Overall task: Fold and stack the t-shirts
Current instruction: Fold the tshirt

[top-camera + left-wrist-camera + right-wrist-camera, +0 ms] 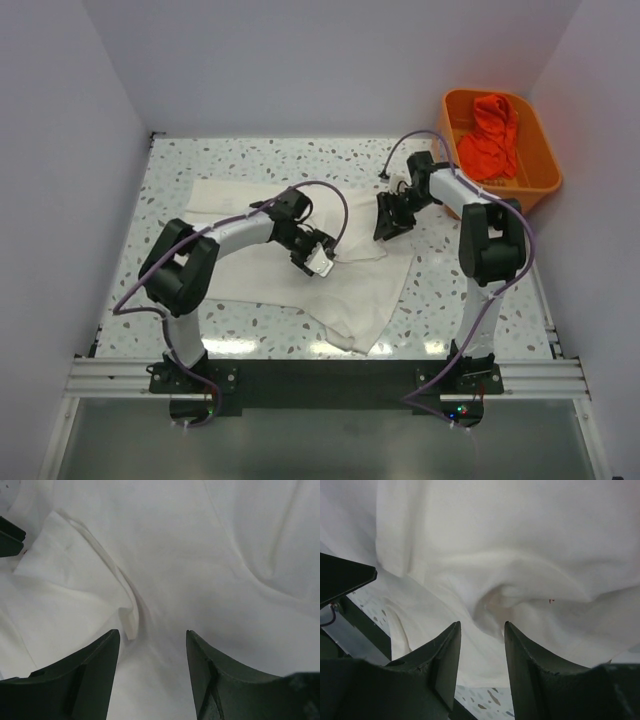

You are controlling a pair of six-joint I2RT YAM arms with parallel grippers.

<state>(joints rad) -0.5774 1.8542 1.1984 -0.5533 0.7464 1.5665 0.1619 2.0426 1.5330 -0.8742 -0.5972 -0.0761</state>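
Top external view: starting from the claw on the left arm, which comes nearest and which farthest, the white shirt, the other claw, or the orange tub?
Measured from the left gripper:
1. white t-shirt, spread on the table directly beneath it.
2. right gripper, off to its right and slightly farther back, at the shirt's edge.
3. orange tub, at the table's far right corner.
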